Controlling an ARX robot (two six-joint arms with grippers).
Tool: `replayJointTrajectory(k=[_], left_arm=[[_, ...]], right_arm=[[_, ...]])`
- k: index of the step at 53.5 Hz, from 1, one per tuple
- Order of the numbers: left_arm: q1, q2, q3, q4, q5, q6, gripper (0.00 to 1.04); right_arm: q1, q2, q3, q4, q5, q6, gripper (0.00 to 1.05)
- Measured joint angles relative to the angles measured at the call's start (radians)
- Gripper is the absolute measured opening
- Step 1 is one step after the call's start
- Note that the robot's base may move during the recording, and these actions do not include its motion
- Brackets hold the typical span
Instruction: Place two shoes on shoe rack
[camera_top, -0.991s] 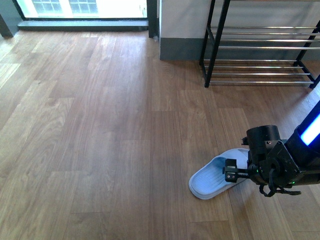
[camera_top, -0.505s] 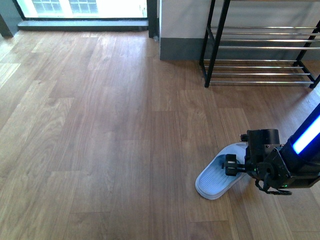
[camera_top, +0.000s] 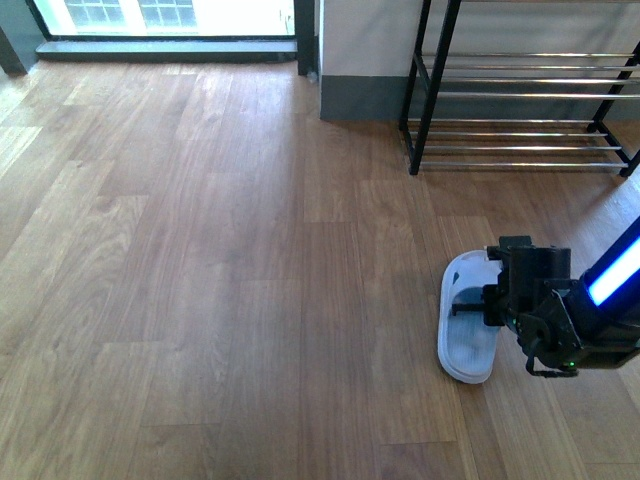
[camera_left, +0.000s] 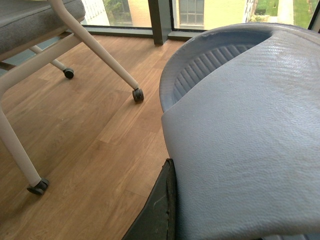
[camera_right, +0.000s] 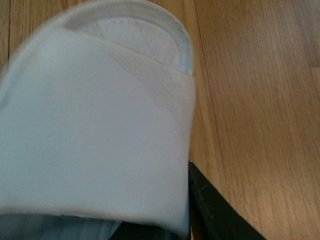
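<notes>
**Right hand.** The right hand (camera_top: 492, 303) is clenched on a shoe (camera_top: 466, 338), a pale open-toe slide, and grips it at the strap side. In the front view the shoe lies directly to the left of the hand and touches it. Its length runs toward the camera and its ribbed footbed is exposed. The front view does not show whether the sole rests on the floor (camera_top: 200, 250) or is just clear of it. In the right wrist view the strap of the shoe (camera_right: 95, 130) fills most of the frame. One dark finger (camera_right: 212, 212) lies against the strap's edge, and the toe end points away from the camera over bare planks.

**Left hand.** The left hand does not appear in the front view. In the left wrist view one dark finger (camera_left: 161, 210) presses against the strap edge of a second shoe (camera_left: 240, 140) of the same type. This shoe sits close to the camera and clear of the floor, so the hand is grasping it. The ribbed toe end points away from the hand.

**Surroundings.** The rack (camera_top: 520, 95) stands against the far wall, well apart from the right hand and its shoe, and its visible shelves carry no shoes. Beyond the second shoe stand a chair (camera_left: 30, 25) on white legs with a caster (camera_left: 138, 94) and a window (camera_left: 200, 10).
</notes>
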Motion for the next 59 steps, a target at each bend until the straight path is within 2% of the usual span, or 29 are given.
replayJointTrajectory(k=[3,8,12,21,26,33,39,52,59], left_arm=[[0.000,0.000,0.000,0.000,0.000,0.000,0.02],[0.000,0.000,0.000,0.000,0.000,0.000,0.02],[0.000,0.000,0.000,0.000,0.000,0.000,0.02],[0.000,0.000,0.000,0.000,0.000,0.000,0.02],[0.000,0.000,0.000,0.000,0.000,0.000,0.02],[0.000,0.000,0.000,0.000,0.000,0.000,0.02],[0.000,0.000,0.000,0.000,0.000,0.000,0.02],[0.000,0.000,0.000,0.000,0.000,0.000,0.02],[0.000,0.000,0.000,0.000,0.000,0.000,0.02]], right_arm=[[-0.006,-0.063,-0.126,0.090,-0.008,-0.049,0.01],[-0.007,-0.179,-0.307,0.221,-0.008,-0.099,0.01],[-0.021,-0.385,-0.518,0.328,-0.028,-0.154,0.01],[-0.076,-0.871,-0.820,0.333,-0.055,-0.248,0.01],[-0.053,-1.172,-1.005,0.324,-0.058,-0.285,0.01],[0.050,-1.573,-1.195,0.175,-0.054,-0.300,0.01],[0.166,-1.958,-1.335,-0.047,-0.021,-0.279,0.01],[0.340,-2.691,-1.484,-0.566,0.166,-0.175,0.01],[0.396,-2.908,-1.527,-0.650,0.214,-0.151,0.01]])
